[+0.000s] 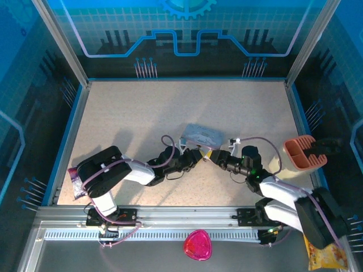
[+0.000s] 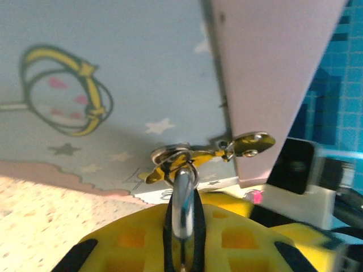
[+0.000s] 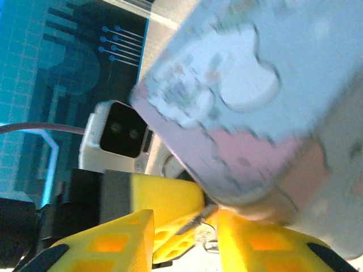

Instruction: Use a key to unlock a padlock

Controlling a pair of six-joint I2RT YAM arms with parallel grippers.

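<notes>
So that the padlock [image 2: 182,199] holds steady at lower centre, the left gripper [image 2: 181,232] clamps it; the right gripper's [image 3: 193,229] grasp is unclear.

Shiny metal padlock [image 2: 182,198], matt speckled table [image 1: 142,113]

In the left wrist view the padlock [image 2: 182,199] shows just its shiny loop. Its body is hidden down inside the yellow left tool [image 2: 182,243]. The right wrist view is blurry. There the tin [image 3: 255,96] runs off the edge, and a thin thing low inside the right tool [image 3: 187,241] may be the key [image 3: 195,224]. From above, both are too small to see.
</notes>
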